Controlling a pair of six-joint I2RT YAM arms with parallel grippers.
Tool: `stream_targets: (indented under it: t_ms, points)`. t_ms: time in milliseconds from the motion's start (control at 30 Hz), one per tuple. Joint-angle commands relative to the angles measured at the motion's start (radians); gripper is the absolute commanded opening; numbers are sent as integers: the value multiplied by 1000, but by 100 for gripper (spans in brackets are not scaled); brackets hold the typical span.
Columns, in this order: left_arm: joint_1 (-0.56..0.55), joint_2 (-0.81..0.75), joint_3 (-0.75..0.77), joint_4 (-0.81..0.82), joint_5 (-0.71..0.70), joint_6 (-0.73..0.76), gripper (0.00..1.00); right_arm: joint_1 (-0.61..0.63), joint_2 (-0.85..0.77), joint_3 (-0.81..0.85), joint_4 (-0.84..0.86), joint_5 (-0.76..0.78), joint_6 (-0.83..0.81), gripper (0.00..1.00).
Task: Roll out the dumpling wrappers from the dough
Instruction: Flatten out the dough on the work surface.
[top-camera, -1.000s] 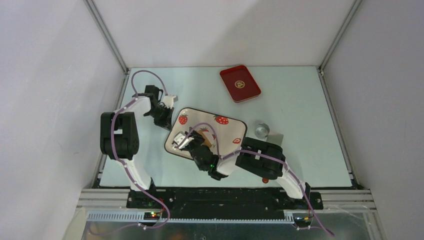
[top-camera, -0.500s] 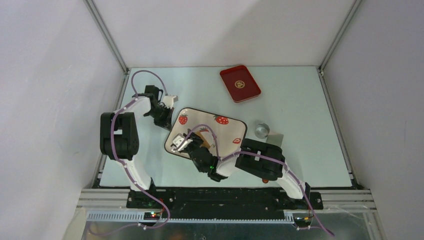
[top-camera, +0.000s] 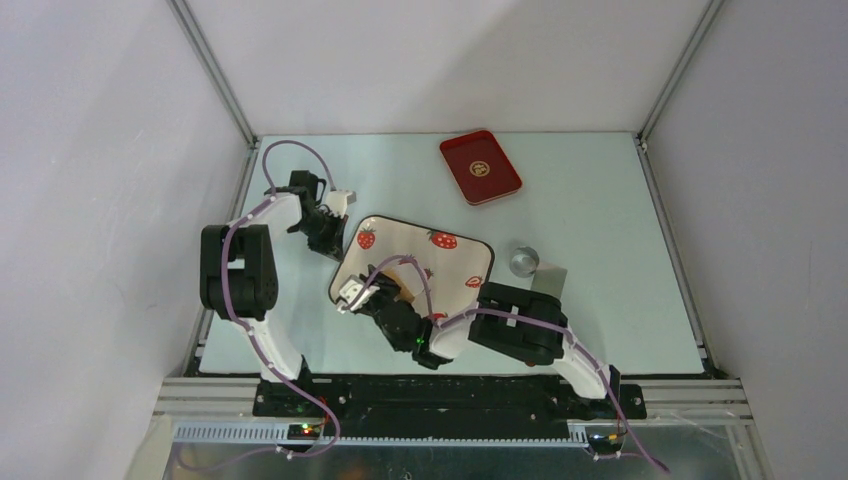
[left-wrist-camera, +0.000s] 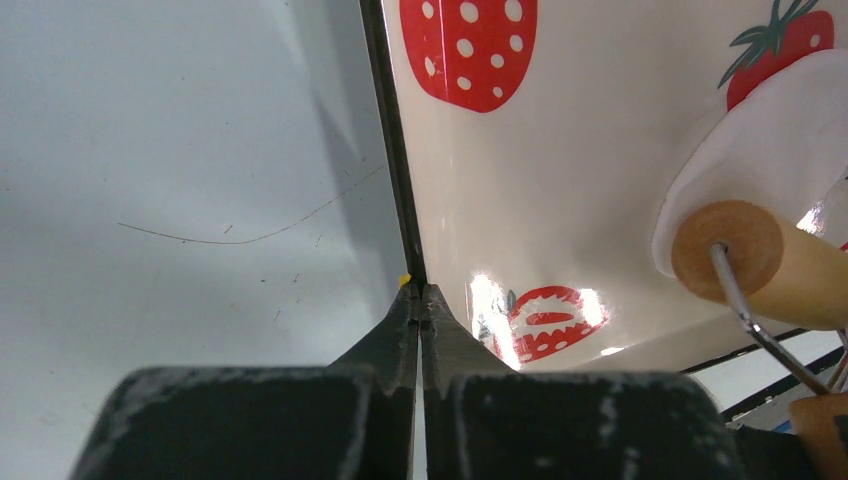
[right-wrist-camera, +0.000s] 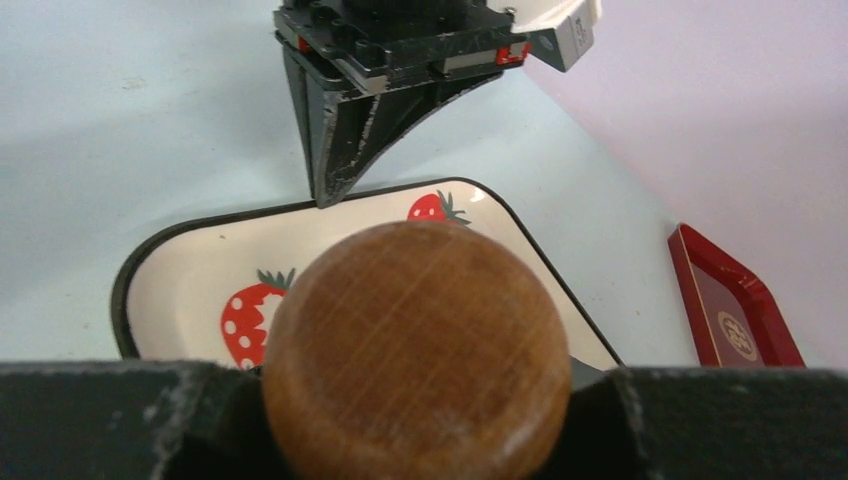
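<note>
A white tray with printed strawberries (top-camera: 440, 262) lies mid-table. My left gripper (left-wrist-camera: 420, 298) is shut on the black rim of its left edge (left-wrist-camera: 392, 150). A flattened white dough piece (left-wrist-camera: 775, 140) lies on the tray, with the wooden roller (left-wrist-camera: 765, 265) of a small rolling pin resting on its near edge. My right gripper (top-camera: 385, 297) is shut on the pin's round wooden handle (right-wrist-camera: 415, 345), over the tray's near left part. In the top view the dough shows only in part.
A red tray (top-camera: 480, 166) lies at the back, also in the right wrist view (right-wrist-camera: 735, 315). A small silvery round cup (top-camera: 523, 260) stands just right of the strawberry tray. My left arm's fingers (right-wrist-camera: 325, 160) stand at the tray's far rim in the right wrist view.
My right gripper has drawn the rolling pin toward the tray's near left corner. The left gripper has kept its hold on the rim and the tray has stayed put.
</note>
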Motion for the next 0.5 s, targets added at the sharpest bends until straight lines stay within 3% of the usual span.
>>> stream_targets:
  t_ms: [0,467]
  points:
    - [-19,-36,-22,-36,36,10,0,19,37,14,-20,-7,44,0]
    - [-19,-33,-23,-35,33,13,0,-33,6,16,-119,2,127,0]
